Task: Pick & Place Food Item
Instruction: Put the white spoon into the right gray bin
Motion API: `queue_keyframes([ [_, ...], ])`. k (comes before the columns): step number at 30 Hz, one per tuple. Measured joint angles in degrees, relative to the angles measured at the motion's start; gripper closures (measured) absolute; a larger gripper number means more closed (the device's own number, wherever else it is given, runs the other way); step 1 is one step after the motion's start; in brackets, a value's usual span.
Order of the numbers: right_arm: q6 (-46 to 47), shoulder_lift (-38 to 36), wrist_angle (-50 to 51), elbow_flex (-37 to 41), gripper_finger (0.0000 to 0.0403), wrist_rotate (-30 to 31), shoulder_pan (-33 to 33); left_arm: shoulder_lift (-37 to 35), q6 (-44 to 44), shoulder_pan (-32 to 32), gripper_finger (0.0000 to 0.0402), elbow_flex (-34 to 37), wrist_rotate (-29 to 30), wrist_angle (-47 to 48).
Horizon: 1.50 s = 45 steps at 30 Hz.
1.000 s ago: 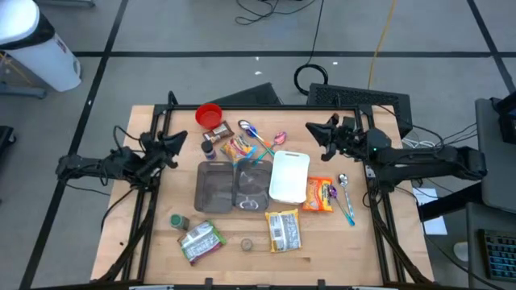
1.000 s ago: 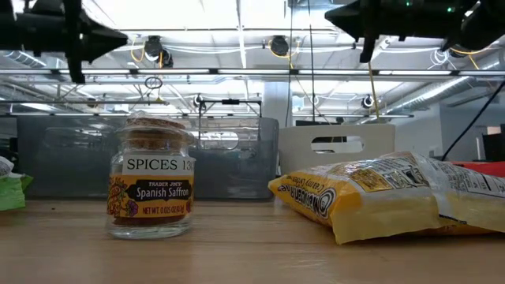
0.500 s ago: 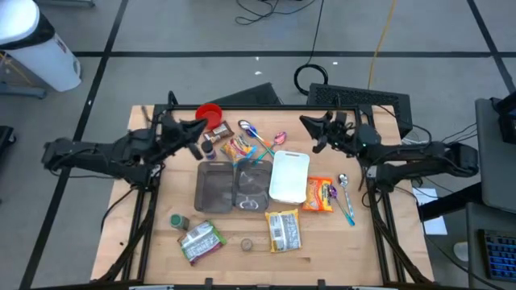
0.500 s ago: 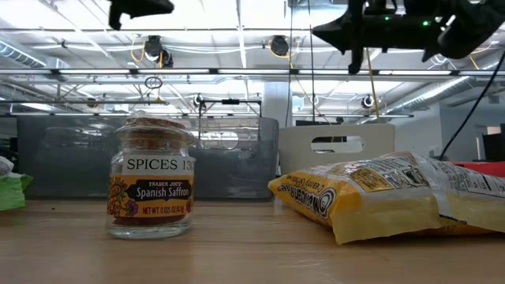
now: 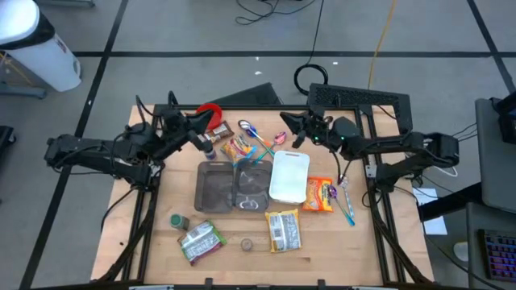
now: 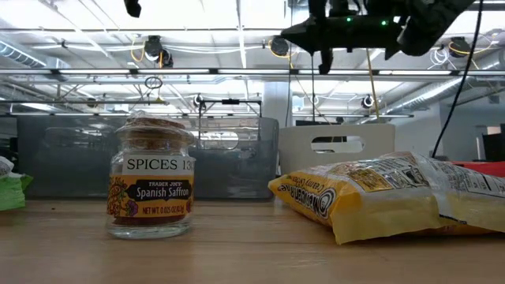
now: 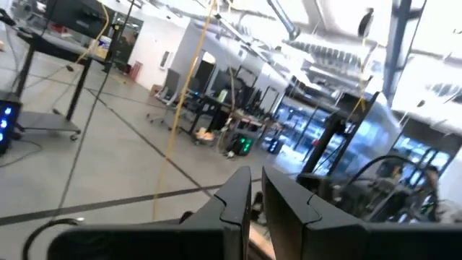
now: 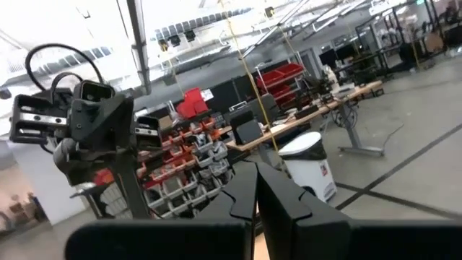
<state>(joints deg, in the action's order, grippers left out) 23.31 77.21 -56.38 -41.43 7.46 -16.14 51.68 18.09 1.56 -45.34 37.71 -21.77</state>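
Observation:
Food packets lie flat on the wooden table: an orange bag [image 5: 319, 195], a yellow bag [image 5: 284, 229], a green packet [image 5: 200, 240] and a striped packet [image 5: 238, 149]. A saffron jar [image 6: 150, 181] stands upright near the front edge. My left gripper [image 5: 203, 130] hangs part open in the air over the far left part of the table, near a red cup [image 5: 210, 114]; its fingers [image 7: 255, 177] hold nothing. My right gripper [image 5: 287, 127] hovers shut over the far middle, above a white board [image 5: 289, 176], with nothing between its fingers [image 8: 255, 170].
A grey two-part tray [image 5: 234, 185] sits mid-table beside the white board. Spoons [image 5: 345, 197] lie at the right, more utensils [image 5: 258, 137] at the back. A small green-lidded jar [image 5: 176, 221] stands front left. Metal frame rails [image 5: 145, 201] run along both table sides.
My left gripper has risen and swung toward the table's middle, ending near the red cup. My right gripper has travelled toward the table's left, from the far right corner to above the white board's far end. The left stays part open, the right shut. No item on the table has moved.

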Motion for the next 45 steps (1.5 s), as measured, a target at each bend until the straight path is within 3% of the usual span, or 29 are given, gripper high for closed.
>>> queue_keyframes([
  [6, 3.2, 0.7, 0.1, -0.1, 0.0396, -0.1, 1.3, 0.1, -3.8, -0.9, 0.0360, 0.0, 0.7, 1.0],
  [14, 2.6, 0.7, 0.1, -0.1, 0.0395, 0.0, 3.2, 0.1, -2.6, -4.5, 0.0350, 0.0, -4.7, 6.9],
  [22, 3.3, 0.7, -0.9, -0.1, 0.0387, 0.6, 3.1, -0.2, 1.6, -10.0, 0.0243, 0.0, -18.5, 18.7],
  [26, 8.4, 0.7, -2.5, -0.1, 0.0384, 6.3, 3.1, -0.2, -3.0, -11.3, 0.0201, 0.0, -19.8, 25.4],
  [30, 9.2, 0.7, -2.6, -0.1, 0.0375, 5.9, 3.1, -0.2, -8.4, -11.9, 0.0180, 0.0, -19.9, 31.2],
  [35, 12.3, 0.7, -1.5, -0.1, 0.0337, 5.9, 3.8, -0.5, -7.9, -12.1, 0.0170, 0.0, -19.8, 35.5],
  [45, 17.0, 0.7, -0.8, -0.1, 0.0203, 6.0, 2.9, -0.4, -7.3, -14.8, 0.0169, 0.0, -19.7, 38.2],
])
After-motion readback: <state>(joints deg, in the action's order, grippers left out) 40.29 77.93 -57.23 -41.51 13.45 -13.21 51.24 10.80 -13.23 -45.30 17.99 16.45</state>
